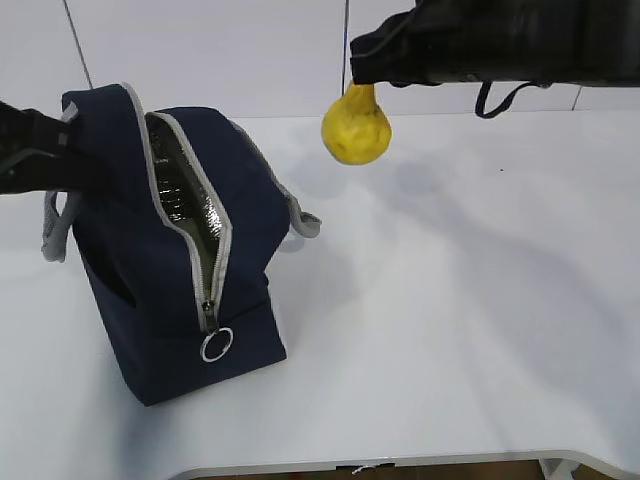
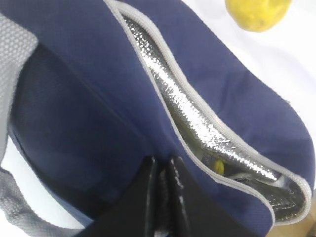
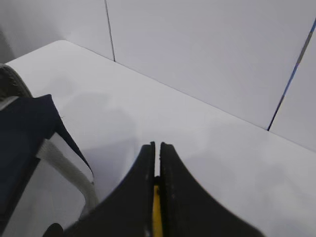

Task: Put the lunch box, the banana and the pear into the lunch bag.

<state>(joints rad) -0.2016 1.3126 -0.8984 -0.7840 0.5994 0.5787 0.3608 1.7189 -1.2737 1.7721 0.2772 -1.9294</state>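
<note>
Navy fabric lunch bag (image 1: 170, 290), boxy, upright near the table's (image 1: 450, 330) left front edge; grey zipper parted, crinkled silver lining showing. Left gripper (image 2: 162, 170) pinched on its cloth wall. Farther back, right gripper (image 3: 156, 163) holds the dimpled yellow pear (image 1: 356, 126) aloft by its narrow top.

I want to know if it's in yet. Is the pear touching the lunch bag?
Apart. The exterior view shows the pear hanging from the right tool, with bare table between it and the lunch bag.

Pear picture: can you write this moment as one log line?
right gripper: holds pear midair | left gripper: pinches bag edge | zipper: open
</note>
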